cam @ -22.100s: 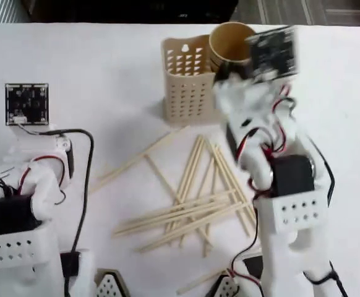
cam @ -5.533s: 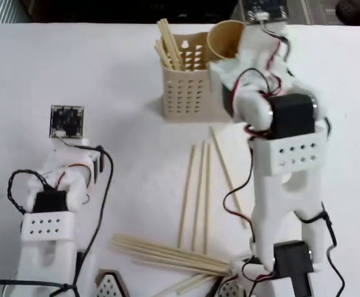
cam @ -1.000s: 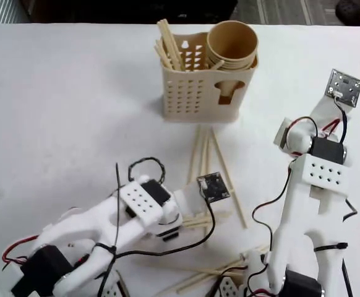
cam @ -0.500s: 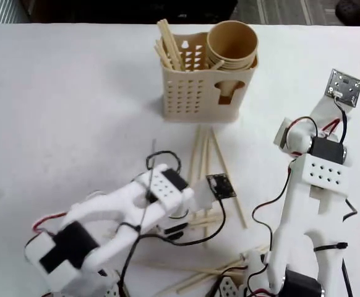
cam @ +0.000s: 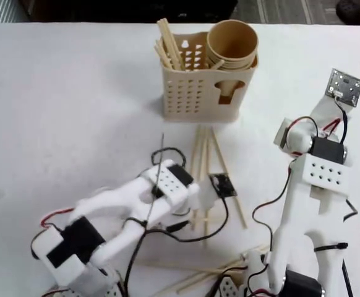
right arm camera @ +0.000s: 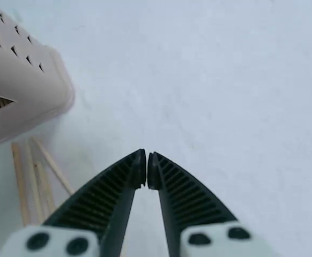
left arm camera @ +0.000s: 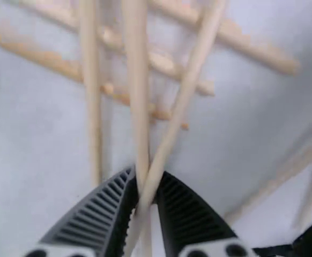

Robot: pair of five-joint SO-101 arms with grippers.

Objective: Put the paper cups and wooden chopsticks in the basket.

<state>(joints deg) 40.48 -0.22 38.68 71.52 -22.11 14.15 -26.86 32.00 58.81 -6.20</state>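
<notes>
The beige perforated basket (cam: 200,88) stands at the back of the table, holding stacked paper cups (cam: 231,42) and several wooden chopsticks (cam: 169,38). More chopsticks (cam: 203,154) lie loose in front of it, and another bunch (cam: 195,275) lies near the front edge. My left arm (cam: 164,189) stretches over the loose ones. My left gripper (left arm camera: 145,181) is shut on two crossed chopsticks (left arm camera: 137,80) just above the table. My right gripper (right arm camera: 146,161) is shut with nothing in it, above bare table beside a basket corner (right arm camera: 24,99).
My right arm (cam: 316,176) stands upright at the right side of the table. Cables (cam: 167,154) loop from the left arm over the table's middle. The white tabletop (cam: 68,105) is bare to the left of the basket.
My left arm has swung farther over the loose chopsticks, its wrist shifting slightly right and toward the basket. The right arm has not moved.
</notes>
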